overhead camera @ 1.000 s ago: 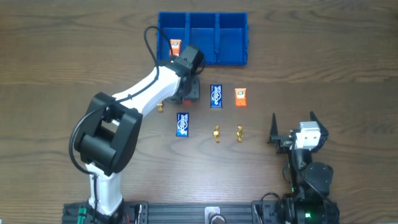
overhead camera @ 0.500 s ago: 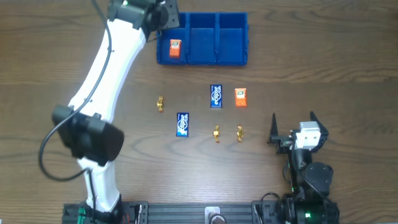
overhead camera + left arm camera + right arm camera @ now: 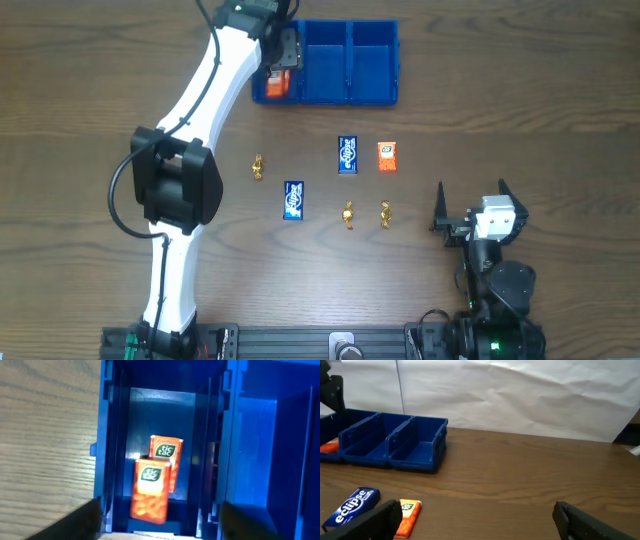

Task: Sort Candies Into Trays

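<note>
Left end effector (image 3: 160,522) above the left compartment of the blue tray (image 3: 105,435), fingers spread wide, gripping nothing. Straight below it, inside that compartment, two orange boxes: the covered orange box (image 3: 167,450) flat on the floor, the overlapping orange box (image 3: 149,491) across one end of it, in line with the gap between the fingers and touching neither. End effector in the air.

Right end effector (image 3: 470,205) raised beside its own base, well apart from the tray, fingers likewise apart, nothing between them. On the worktop (image 3: 560,120) to its left, nearest first: a gold candy (image 3: 385,213) and a loose orange box (image 3: 387,156), then another gold candy (image 3: 348,215) and a blue gum pack (image 3: 347,154), then a second blue gum pack (image 3: 294,200), and farthest a third gold candy (image 3: 258,167). All six between the tray and the arm bases, none touching either end effector.
</note>
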